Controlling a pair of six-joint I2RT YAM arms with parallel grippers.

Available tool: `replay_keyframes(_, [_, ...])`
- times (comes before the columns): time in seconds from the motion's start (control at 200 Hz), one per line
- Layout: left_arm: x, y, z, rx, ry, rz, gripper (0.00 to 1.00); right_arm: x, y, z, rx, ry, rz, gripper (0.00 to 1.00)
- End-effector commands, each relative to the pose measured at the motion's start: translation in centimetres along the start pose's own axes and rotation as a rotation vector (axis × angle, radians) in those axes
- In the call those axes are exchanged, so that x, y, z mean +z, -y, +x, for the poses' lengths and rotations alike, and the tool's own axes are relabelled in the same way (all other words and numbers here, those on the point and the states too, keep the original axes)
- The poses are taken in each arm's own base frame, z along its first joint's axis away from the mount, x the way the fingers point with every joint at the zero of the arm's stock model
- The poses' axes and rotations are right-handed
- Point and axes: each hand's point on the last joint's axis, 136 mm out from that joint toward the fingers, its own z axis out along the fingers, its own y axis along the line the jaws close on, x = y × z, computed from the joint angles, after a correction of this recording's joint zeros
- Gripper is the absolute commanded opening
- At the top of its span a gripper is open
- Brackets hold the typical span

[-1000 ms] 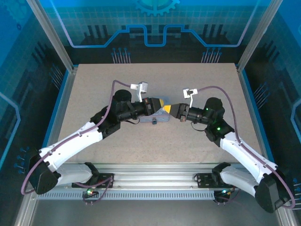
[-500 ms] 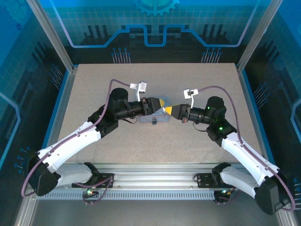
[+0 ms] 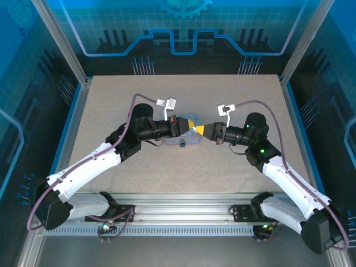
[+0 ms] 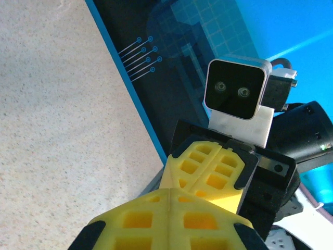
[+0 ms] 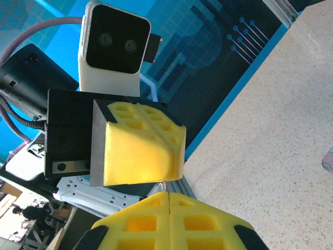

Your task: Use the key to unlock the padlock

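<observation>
A speckled beige tabletop (image 3: 111, 100) sits inside blue panels (image 3: 250, 22) printed with circuit lines, framed by aluminium posts (image 3: 60, 41); a ribbed metal rail (image 3: 183, 214) lines the near edge, lit seemingly from overhead.

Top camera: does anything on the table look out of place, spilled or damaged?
Nothing looks spilled or broken. The one odd sight is that the left claw and the right claw, both shut, meet tip to tip over the pale blue tin in the middle of the table.

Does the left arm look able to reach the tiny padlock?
Probably yes: the padlock sits uncovered at the near edge of the blue tin, close by the left pincer. But that pincer is shut, tip to tip with the right pincer.
</observation>
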Motion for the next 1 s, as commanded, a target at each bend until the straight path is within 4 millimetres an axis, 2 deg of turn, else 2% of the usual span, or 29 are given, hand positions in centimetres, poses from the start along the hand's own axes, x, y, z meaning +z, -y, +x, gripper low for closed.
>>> replay_keyframes(0.0, [-0.1, 0.4, 0.0, 0.007, -0.010, 0.018, 0.00, -0.5, -0.9, -1.2, -0.030, 0.019, -0.010, 0.00])
replay_keyframes(0.06, [-0.1, 0.3, -0.1, 0.005, -0.003, 0.012, 0.00, -0.6, -1.0, -1.3, -0.031, 0.023, -0.010, 0.01])
replay_keyframes(0.16, [0.0, 0.0, -0.4, -0.009, 0.019, 0.009, 0.00, -0.7, -1.0, -1.6, -0.028, 0.046, 0.001, 0.29])
replay_keyframes(0.24, [0.1, 0.0, -0.6, -0.016, 0.038, 0.016, 0.00, -0.8, -1.4, -1.6, -0.034, 0.067, -0.016, 0.38])
replay_keyframes(0.42, [0.2, 0.0, -0.9, -0.033, 0.052, 0.029, 0.00, -0.4, -2.1, -1.5, -0.043, 0.074, -0.032, 0.40])
replay_keyframes(0.62, [0.1, 0.0, -1.0, -0.040, 0.070, 0.036, 0.00, 0.3, -1.7, -1.2, -0.033, 0.061, -0.026, 0.41])
replay_keyframes(0.791, [-0.3, 0.2, -1.2, -0.038, 0.088, 0.034, 0.00, 0.8, -2.1, -0.8, -0.035, 0.049, -0.038, 0.38])
replay_keyframes(0.996, [-0.6, 0.1, -1.3, -0.035, 0.104, 0.031, 0.00, 1.2, -1.6, -0.3, -0.020, 0.038, -0.026, 0.35])
